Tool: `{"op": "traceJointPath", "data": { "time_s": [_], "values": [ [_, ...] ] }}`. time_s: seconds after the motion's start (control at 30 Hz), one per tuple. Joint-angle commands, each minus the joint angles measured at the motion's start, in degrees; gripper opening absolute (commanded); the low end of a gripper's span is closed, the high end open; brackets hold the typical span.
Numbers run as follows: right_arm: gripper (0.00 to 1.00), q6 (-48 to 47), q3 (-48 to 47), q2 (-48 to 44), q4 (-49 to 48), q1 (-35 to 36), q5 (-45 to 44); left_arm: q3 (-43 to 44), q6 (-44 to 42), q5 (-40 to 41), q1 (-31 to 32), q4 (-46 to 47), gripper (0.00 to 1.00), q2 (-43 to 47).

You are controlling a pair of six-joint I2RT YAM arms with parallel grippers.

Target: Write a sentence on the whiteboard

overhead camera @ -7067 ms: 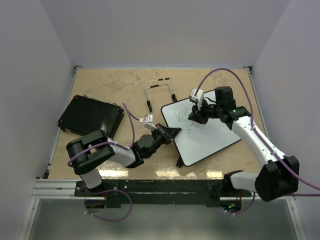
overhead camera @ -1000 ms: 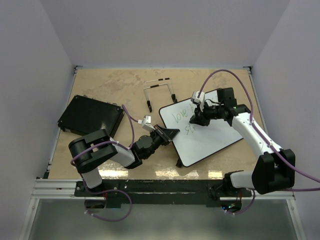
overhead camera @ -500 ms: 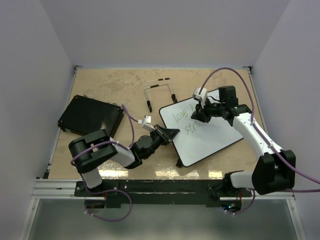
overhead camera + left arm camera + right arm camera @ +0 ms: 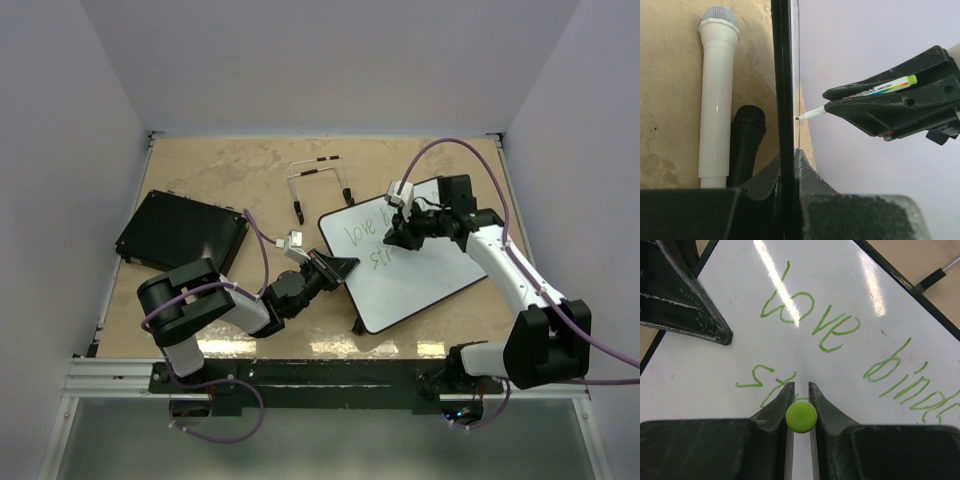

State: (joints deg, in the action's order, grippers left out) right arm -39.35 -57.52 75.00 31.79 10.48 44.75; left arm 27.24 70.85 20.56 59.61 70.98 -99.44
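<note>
The whiteboard [image 4: 415, 280] lies tilted on the table, right of centre. My left gripper [image 4: 340, 268] is shut on its left edge; the left wrist view shows the black frame [image 4: 782, 75] pinched between my jaws [image 4: 790, 160]. My right gripper [image 4: 397, 240] is shut on a green marker [image 4: 801, 416], with the tip touching the board [image 4: 807, 115]. The sentence [image 4: 840, 327] reads "love bin…" on the first line. A second line begins "st" [image 4: 762, 382] and runs under my right gripper [image 4: 801, 386]. The left gripper's fingers [image 4: 685, 305] show at the upper left of the right wrist view.
A black textured pad [image 4: 182, 232] lies at the left. A wire stand [image 4: 320, 185] stands behind the board. A white microphone [image 4: 715, 100] and a black microphone [image 4: 745, 145] lie beside the board's edge. White walls enclose the table on three sides.
More green writing has appeared: the first line grew past "love" and the second from "s" to "st…". My right gripper shifted slightly along the second line. The left arm has stayed put.
</note>
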Motion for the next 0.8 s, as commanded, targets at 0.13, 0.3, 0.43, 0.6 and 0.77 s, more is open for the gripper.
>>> {"op": "traceJointPath", "data": {
  "time_s": [0.13,0.3,0.43,0.6,0.77],
  "values": [
    [0.0,-0.99,-1.46,2.25,-0.41,-0.02,2.18,1.58,-3.17,-0.87,-0.38,14.89,0.0,0.39],
    [0.0,2.08,-1.46,1.64,-3.22,0.07,2.09,1.5,-2.91,-0.96,-0.38,15.15,0.0,0.12],
    [0.0,4.81,-1.11,1.11,-6.99,-0.02,0.61,1.41,-3.0,-0.96,-0.38,15.24,0.0,0.3],
    [0.0,7.27,-0.58,1.11,-9.03,-0.11,-3.79,1.23,-3.0,-0.87,-0.38,15.42,0.0,0.12],
    [0.0,6.92,-0.4,0.67,-7.89,-0.55,-6.08,0.97,-3.0,-0.87,-0.46,15.42,0.0,0.3]
  ]
}}
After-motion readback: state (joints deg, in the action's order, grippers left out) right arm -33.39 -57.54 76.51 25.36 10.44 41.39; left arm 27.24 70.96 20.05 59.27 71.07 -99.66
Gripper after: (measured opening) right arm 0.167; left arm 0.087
